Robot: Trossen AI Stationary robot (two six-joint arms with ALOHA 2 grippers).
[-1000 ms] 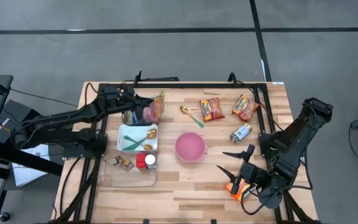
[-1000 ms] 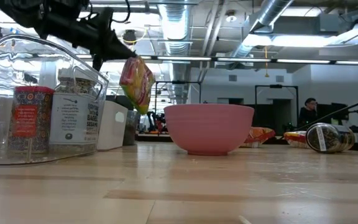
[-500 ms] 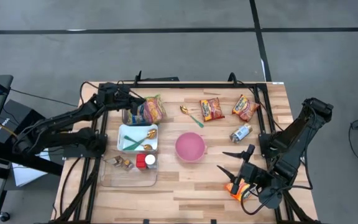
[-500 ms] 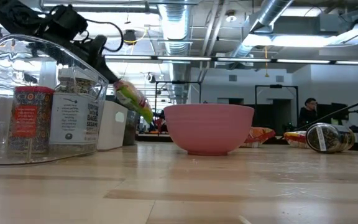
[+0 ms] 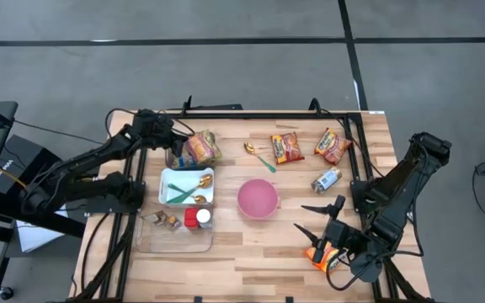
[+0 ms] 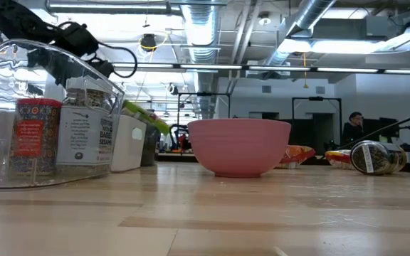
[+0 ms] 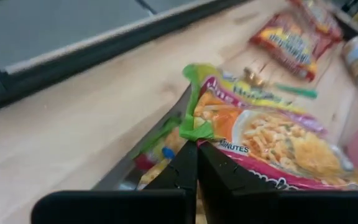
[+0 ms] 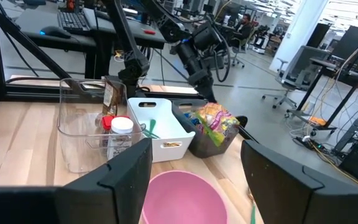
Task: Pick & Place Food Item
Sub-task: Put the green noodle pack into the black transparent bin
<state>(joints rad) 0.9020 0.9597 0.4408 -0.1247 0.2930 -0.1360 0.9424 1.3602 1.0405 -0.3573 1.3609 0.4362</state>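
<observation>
1. The left end effector (image 5: 175,145) is pinched fully shut on the green top edge of a noodle packet (image 5: 201,148), at the far left of the tabletop (image 5: 259,244).

2. The packet lies tilted over a dark bin (image 8: 211,147) that stands just beyond the white tray (image 5: 185,186). The right wrist view shows it resting in or on the bin's mouth, with part of it above the rim. I cannot tell whether it has settled on the bin's bottom.

3. The step in hand looks like the placing. To do it well, the arm should lower until the packet's weight rests on the bin, then part its fingers and rise straight up. The pinch is only on a thin crimped seam, so a sideways pull could drag the packet back out.

4. The right end effector (image 5: 325,221) waits at the near right with its fingers spread wide and holding nothing. The pink bowl (image 5: 258,199) sits beyond it at mid-tabletop.

5. Two more packets (image 5: 287,148) lie flat at the far right, with a jar (image 5: 326,179) on its side nearer. A gold spoon (image 5: 251,149) lies between the bin and those packets. A clear box (image 6: 55,114) at the near left holds spice jars.

6. The tabletop is pale wooden planking in a black frame on a grey floor. Beyond it the room is an open workshop with desks, monitors and ceiling ducts, and a person (image 6: 352,128) sits far back.
</observation>
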